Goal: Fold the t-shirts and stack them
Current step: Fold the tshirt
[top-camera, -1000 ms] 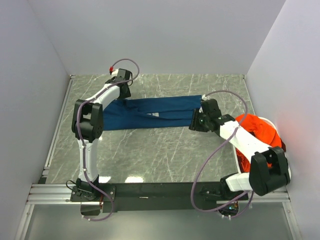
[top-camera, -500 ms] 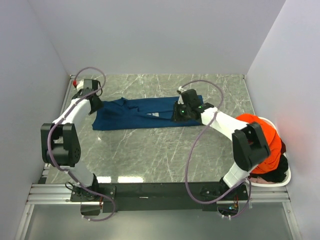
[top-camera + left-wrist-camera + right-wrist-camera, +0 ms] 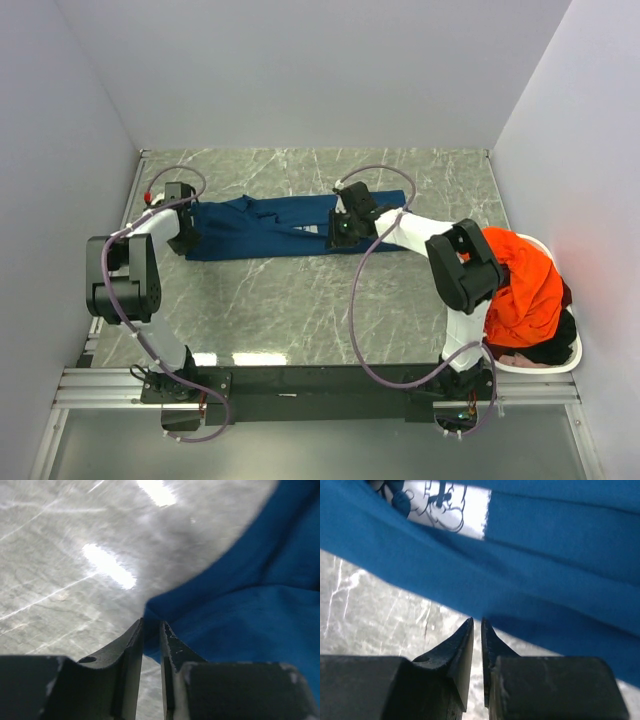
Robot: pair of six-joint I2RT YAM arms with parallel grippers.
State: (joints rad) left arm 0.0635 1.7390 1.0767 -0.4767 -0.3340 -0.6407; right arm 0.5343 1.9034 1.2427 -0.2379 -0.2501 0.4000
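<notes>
The navy t-shirt [image 3: 262, 226] lies across the far half of the table [image 3: 300, 300] — folded into a long, rumpled band, its pale cartoon print [image 3: 312, 230] showing. The orange t-shirt [image 3: 522, 285] is heaped in the basket [image 3: 576, 352] at right, over a dark shirt [image 3: 558, 338].

The navy blue cloth t-shirt [image 3: 265, 225] shows as a brighter, plain blue in both wrist views. Its chest carries a pale square print [image 3: 447, 502] of a cartoon in dark outline with touches of blue. The bright orange cloth t-shirt [image 3: 525, 280] is plain, over darker cloth [image 3: 552, 345] in the white oval plastic basket [image 3: 575, 350]. The grey marble-patterned worktop [image 3: 300, 300] is streaked with thin white veins. The left arm [image 3: 120, 275] and right arm [image 3: 460, 265] are white with black joints and mauve-grey cables [image 3: 355, 320]. The left hand [image 3: 151, 625] and right hand [image 3: 476, 621] have black fingers [image 3: 127, 670] flecked with pale scuffs. The walls [image 3: 300, 70] are pale lilac-grey.
</notes>
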